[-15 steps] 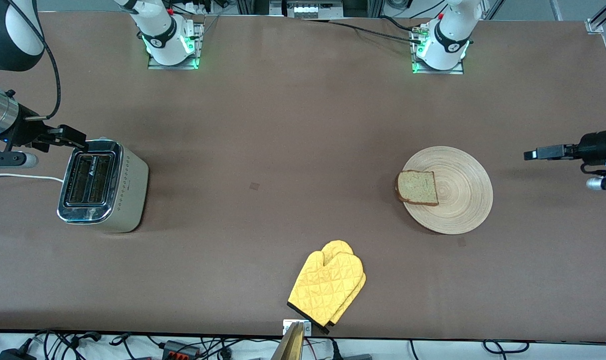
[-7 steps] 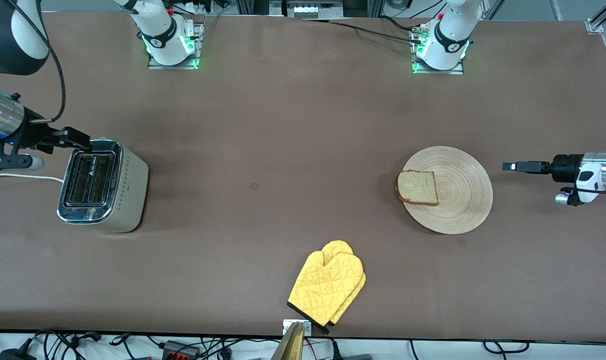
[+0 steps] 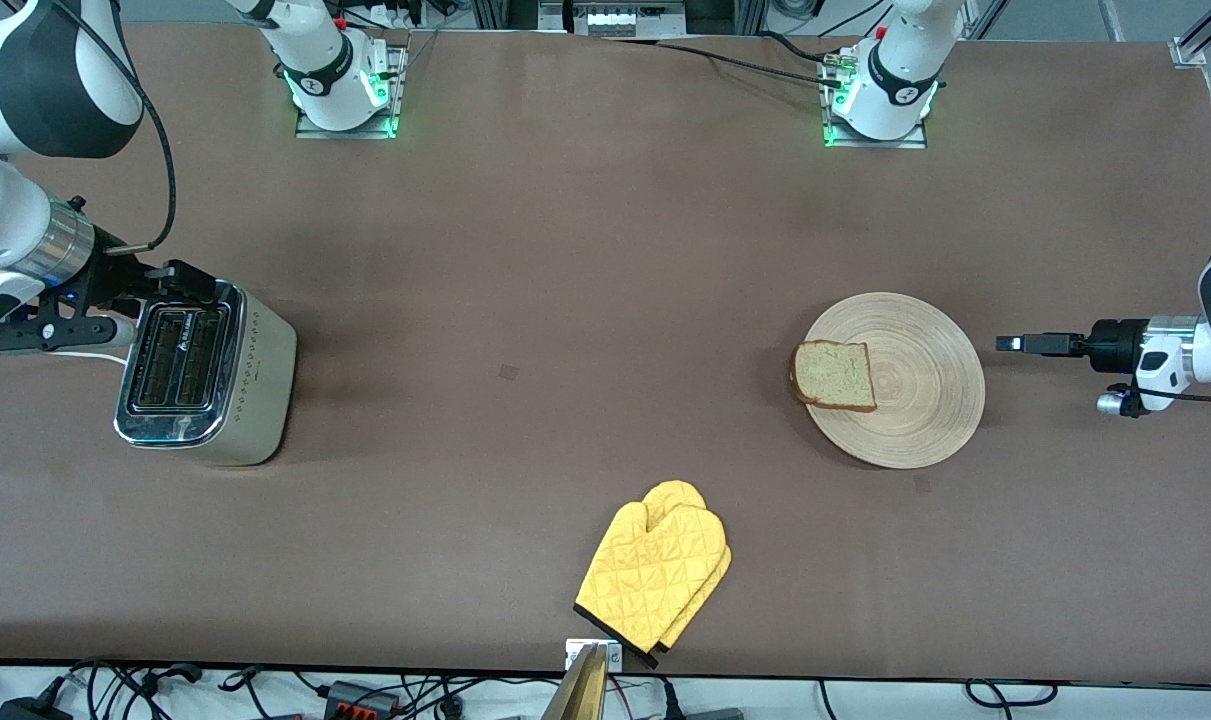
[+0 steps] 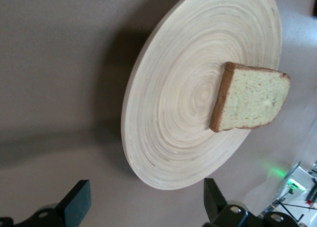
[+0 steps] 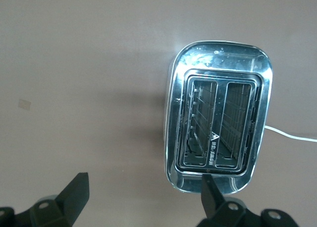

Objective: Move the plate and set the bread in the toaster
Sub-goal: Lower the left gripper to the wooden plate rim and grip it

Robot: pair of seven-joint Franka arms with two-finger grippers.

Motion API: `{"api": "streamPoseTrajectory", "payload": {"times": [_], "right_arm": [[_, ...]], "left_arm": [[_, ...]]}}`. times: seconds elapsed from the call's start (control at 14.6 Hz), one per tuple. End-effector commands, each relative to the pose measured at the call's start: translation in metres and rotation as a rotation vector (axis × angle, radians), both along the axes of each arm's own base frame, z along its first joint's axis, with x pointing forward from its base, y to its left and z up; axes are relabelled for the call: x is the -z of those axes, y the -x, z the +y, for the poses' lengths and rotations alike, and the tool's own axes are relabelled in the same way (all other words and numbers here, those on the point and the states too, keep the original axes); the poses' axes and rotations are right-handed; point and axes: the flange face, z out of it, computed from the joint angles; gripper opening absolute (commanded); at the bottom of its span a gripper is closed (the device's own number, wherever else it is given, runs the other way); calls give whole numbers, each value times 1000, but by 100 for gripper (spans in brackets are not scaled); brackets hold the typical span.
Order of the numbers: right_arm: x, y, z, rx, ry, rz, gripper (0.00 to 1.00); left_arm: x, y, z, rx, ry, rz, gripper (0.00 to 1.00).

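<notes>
The wooden plate [image 3: 927, 402] lies toward the left arm's end of the table, with the bread [image 3: 834, 375] on the part of it toward the table's middle. My left gripper [image 3: 1011, 343] is open and empty, low beside the plate's rim on the side away from the bread. In the left wrist view, the plate [image 4: 173, 113] and bread [image 4: 252, 98] lie ahead of that gripper [image 4: 146, 203]. The toaster [image 3: 205, 370] stands at the right arm's end. My right gripper [image 3: 185, 278] is open and empty over the toaster's farther end. The right wrist view shows the toaster [image 5: 218, 123] with both slots empty ahead of that gripper [image 5: 143, 192].
A yellow oven mitt [image 3: 655, 575] lies at the table's near edge, in the middle. The toaster's white cord [image 3: 35, 352] runs off the right arm's end of the table. Both arm bases [image 3: 340, 85] [image 3: 880, 95] stand along the farthest edge.
My left gripper has come down and moved in toward the plate's rim. My right gripper has shifted a little over the toaster's farther end. Plate, bread and toaster have not moved.
</notes>
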Motion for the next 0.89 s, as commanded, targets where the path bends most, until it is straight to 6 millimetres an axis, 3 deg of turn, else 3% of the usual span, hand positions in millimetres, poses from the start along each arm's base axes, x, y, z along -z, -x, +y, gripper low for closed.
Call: {"api": "streamPoseTrajectory", "payload": {"times": [0.0,0.27,0.82], "right_arm": [[-4,-2,10,-6,-4,-3,100],[2,-7,14,15,-91,-28,100],[2,-6,33,-13,-85,-20,100]], "left_arm": [[17,16,0,-27,31,-43,100],[33,26,-9,-59,51,-31,100],[47,25,-32,-73,102,-59,100]]}}
